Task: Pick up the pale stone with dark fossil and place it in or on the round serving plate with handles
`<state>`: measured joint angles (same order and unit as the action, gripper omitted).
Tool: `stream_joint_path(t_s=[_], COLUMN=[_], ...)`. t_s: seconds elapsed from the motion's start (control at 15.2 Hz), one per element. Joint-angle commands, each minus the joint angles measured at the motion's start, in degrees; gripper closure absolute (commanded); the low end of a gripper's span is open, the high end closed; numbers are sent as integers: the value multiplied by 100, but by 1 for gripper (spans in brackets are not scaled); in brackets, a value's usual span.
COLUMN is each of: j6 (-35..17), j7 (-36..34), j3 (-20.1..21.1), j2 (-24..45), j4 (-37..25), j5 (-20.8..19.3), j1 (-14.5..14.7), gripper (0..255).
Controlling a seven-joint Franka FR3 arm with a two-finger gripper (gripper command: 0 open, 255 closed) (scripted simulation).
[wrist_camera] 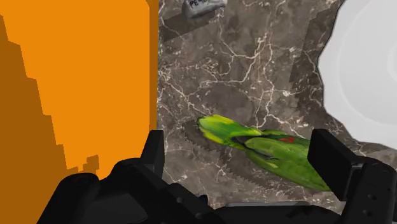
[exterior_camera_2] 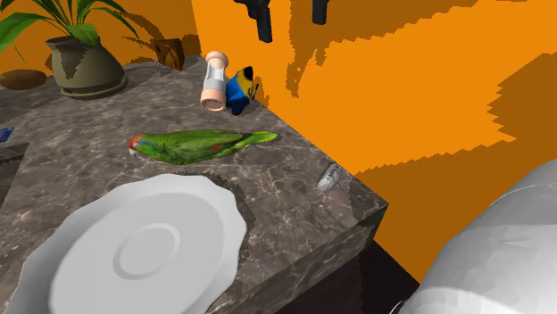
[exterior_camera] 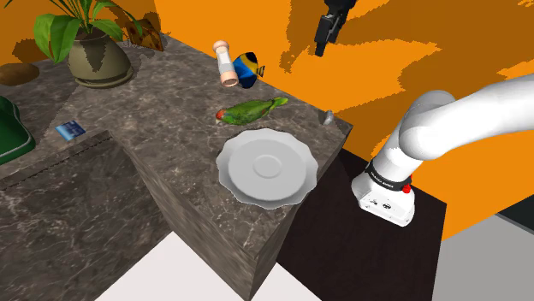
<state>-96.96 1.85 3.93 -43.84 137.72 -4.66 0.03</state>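
**Hovering open, stone not yet in hand**

I am hanging my gripper [exterior_camera: 328,27] high above the marble counter [exterior_camera: 171,197], fingers standing apart and empty, since I am not yet over the pale stone [exterior_camera_2: 328,179]. It is lying near the counter's corner beside the orange wall [exterior_camera: 385,51]. The green parrot [wrist_camera: 267,146] is sitting beneath me instead. The white scalloped plate [exterior_camera: 267,167] is waiting near the stone, so I am judging the carry short.

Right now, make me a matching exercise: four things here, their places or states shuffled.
1 small pale grey stone
2 green parrot figure
3 white wavy-rimmed plate
4 black gripper

A open, above the dark marbled counter
B lying beside the plate
C at the edge by the orange wall
D on the counter end nearest the arm's white base

Pairs: 1-C, 2-B, 3-D, 4-A
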Motion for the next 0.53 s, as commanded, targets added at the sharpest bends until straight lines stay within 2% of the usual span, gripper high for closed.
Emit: stream_joint_path(t_s=[0.0,0.46], j6=[0,-745], j7=[0,474], j3=[0,-405], j2=[0,-364], j4=[0,1389], j5=[0,-62], j1=[0,11], gripper=[0,0])
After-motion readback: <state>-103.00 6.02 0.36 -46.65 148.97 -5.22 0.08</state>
